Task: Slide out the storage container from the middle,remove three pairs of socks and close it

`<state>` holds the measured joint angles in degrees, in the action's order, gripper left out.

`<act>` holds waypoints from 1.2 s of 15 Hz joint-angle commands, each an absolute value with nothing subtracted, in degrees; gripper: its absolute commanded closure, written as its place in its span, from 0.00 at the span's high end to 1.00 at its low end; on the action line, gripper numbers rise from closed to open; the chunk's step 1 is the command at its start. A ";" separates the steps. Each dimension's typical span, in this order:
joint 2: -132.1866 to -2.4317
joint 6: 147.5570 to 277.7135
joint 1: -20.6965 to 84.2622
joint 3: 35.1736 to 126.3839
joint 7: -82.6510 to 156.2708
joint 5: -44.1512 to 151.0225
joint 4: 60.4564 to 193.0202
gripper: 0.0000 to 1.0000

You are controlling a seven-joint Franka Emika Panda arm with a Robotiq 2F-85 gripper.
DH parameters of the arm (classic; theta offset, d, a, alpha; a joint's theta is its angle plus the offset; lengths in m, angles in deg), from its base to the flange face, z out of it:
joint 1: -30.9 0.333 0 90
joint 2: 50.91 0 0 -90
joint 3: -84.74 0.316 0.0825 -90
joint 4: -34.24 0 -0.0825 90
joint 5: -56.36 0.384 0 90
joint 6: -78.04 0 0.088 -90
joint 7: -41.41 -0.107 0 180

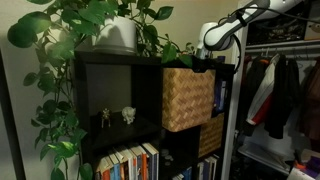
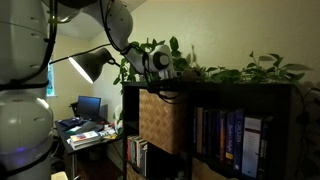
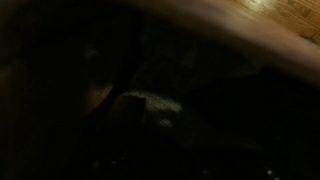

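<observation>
The storage container (image 1: 187,98) is a light tan woven wicker cube, slid partway out of a dark shelf cubby; it also shows in an exterior view (image 2: 160,120). My gripper (image 1: 205,62) reaches down into the container's open top at its front, and its fingers are hidden inside. In an exterior view the wrist (image 2: 160,62) sits just above the container. The wrist view is nearly black: a pale soft shape (image 3: 145,102) lies inside, and the wicker rim (image 3: 265,25) crosses the upper right. No socks are clearly visible.
A dark cube shelf (image 1: 120,90) holds small figurines (image 1: 128,115), books (image 1: 130,163) and a darker basket (image 1: 210,135) below. Leafy plants (image 1: 90,20) sit on top. Clothes hang on a rack (image 1: 285,95) beside it. A desk with a lamp (image 2: 85,125) stands behind.
</observation>
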<state>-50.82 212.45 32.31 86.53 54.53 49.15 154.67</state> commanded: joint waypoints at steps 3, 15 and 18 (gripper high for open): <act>-49.69 210.98 32.32 86.39 55.79 50.41 155.20 0.53; -43.72 201.34 33.22 86.86 57.69 53.55 152.79 0.00; -42.17 199.86 33.63 86.84 58.25 53.51 151.69 0.04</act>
